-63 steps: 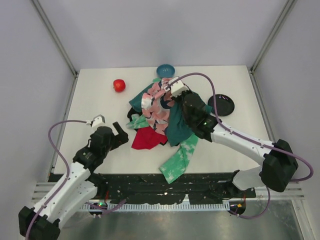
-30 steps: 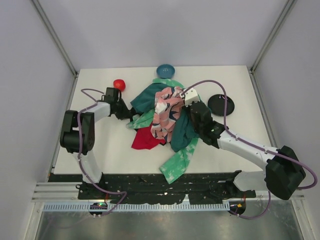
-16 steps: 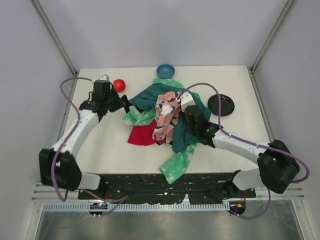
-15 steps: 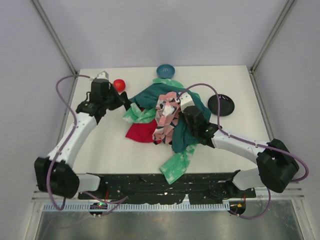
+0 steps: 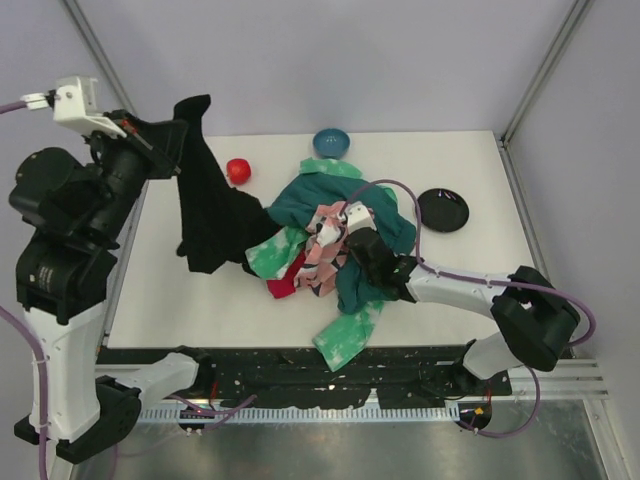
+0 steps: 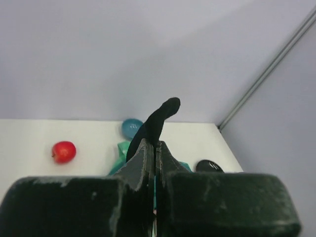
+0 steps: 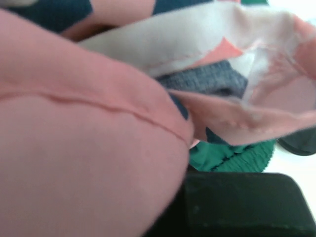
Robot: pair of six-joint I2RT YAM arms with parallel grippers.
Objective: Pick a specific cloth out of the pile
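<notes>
The black cloth (image 5: 208, 215) hangs long and floppy from my left gripper (image 5: 178, 135), which is raised high over the table's left side. Its lower end is still in the pile (image 5: 335, 240), under the mint-green piece. In the left wrist view the left gripper (image 6: 156, 145) is shut on the black cloth (image 6: 160, 116), with a short end sticking up past the fingertips. My right gripper (image 5: 338, 232) sits low in the pile, shut on the pink patterned cloth (image 5: 322, 255). That pink patterned cloth (image 7: 89, 148) fills the right wrist view and hides one of the fingertips.
A red ball (image 5: 237, 170) lies at the back left, a blue bowl (image 5: 331, 142) at the back centre and a black dish (image 5: 442, 209) at the right. The teal garment (image 5: 330, 195), a mint-green piece (image 5: 345, 335) and a red piece (image 5: 283, 285) make up the pile.
My left arm has swung up and to the left, drawing the black cloth partly out of the pile. The right gripper has sunk lower with the pink cloth, and the pile has shifted slightly.
</notes>
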